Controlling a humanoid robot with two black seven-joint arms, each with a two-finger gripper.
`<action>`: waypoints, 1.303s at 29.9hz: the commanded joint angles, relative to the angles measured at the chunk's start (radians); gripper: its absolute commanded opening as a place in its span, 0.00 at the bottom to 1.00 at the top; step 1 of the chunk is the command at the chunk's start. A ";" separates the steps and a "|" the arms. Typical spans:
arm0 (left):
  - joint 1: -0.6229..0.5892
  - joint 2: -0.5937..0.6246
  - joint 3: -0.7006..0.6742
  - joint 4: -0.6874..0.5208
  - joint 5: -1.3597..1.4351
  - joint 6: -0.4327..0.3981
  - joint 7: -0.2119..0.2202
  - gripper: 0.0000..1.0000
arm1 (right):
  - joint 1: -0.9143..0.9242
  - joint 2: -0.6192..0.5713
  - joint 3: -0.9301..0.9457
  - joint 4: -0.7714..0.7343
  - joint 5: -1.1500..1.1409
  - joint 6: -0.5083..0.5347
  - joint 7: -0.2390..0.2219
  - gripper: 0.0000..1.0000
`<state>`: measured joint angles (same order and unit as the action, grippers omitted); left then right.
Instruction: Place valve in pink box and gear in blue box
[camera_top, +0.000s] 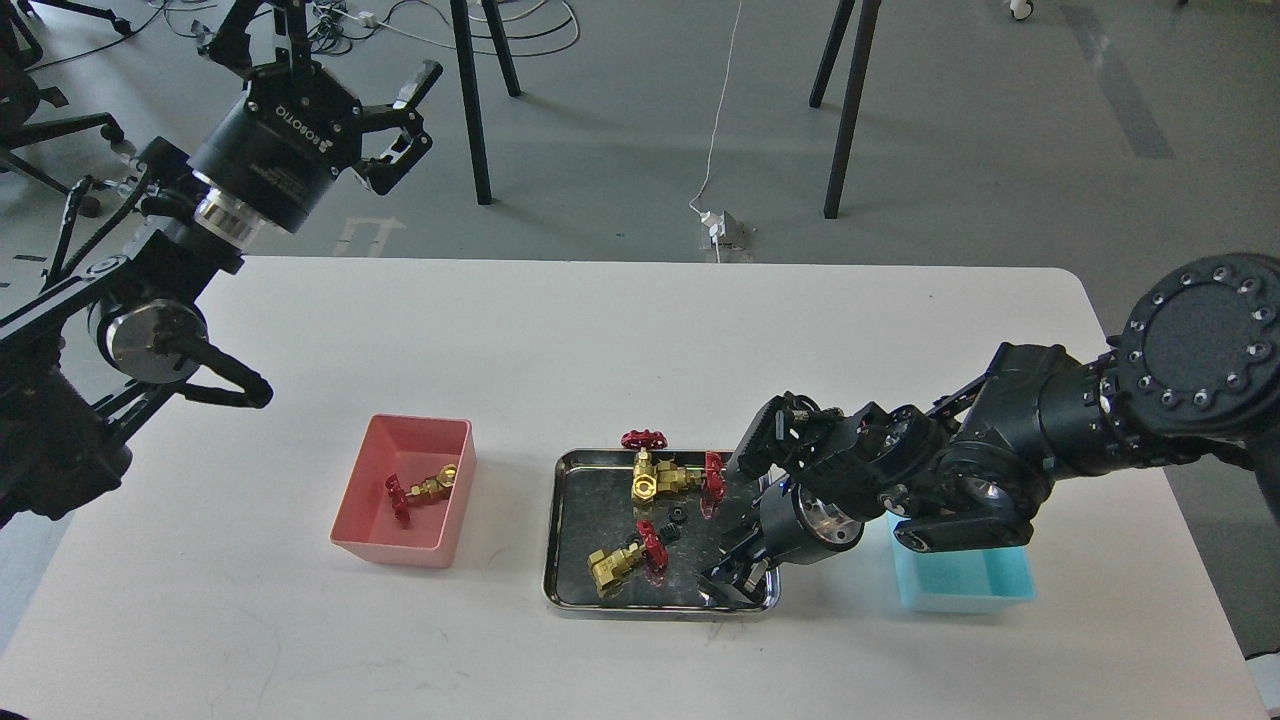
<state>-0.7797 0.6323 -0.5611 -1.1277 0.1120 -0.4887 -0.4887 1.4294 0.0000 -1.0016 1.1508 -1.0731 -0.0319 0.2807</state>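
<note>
One valve (425, 489) lies in the pink box (360, 535) left of centre. Several more valves (664, 478) (618, 565) lie in the steel tray (556, 540). Small black gears (677, 516) (666, 533) sit between them. The blue box (965, 583) stands at the right, partly covered by my right arm. My right gripper (730, 585) reaches down into the tray's front right corner, right of the gears; its dark fingers cannot be told apart. My left gripper (408, 120) is open and empty, high beyond the table's far left edge.
The white table (600, 330) ends just behind my left arm. On the floor beyond it stand black tripod legs (470, 110), cables and a power block (722, 228). My right arm's thick links (1010, 450) hang over the blue box's back half.
</note>
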 joint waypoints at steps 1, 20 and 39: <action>0.000 -0.002 0.000 0.000 0.000 0.000 0.000 0.99 | -0.006 0.000 0.000 0.000 0.001 0.000 0.000 0.48; 0.011 -0.003 -0.002 0.002 0.000 0.000 0.000 0.99 | -0.020 0.000 0.001 -0.013 -0.001 0.000 0.000 0.24; 0.017 -0.003 0.000 0.002 0.000 0.000 0.000 0.99 | 0.074 0.000 0.038 0.020 0.058 -0.005 0.031 0.15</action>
<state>-0.7640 0.6289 -0.5630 -1.1247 0.1126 -0.4887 -0.4885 1.4678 0.0000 -0.9897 1.1535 -1.0243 -0.0361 0.3076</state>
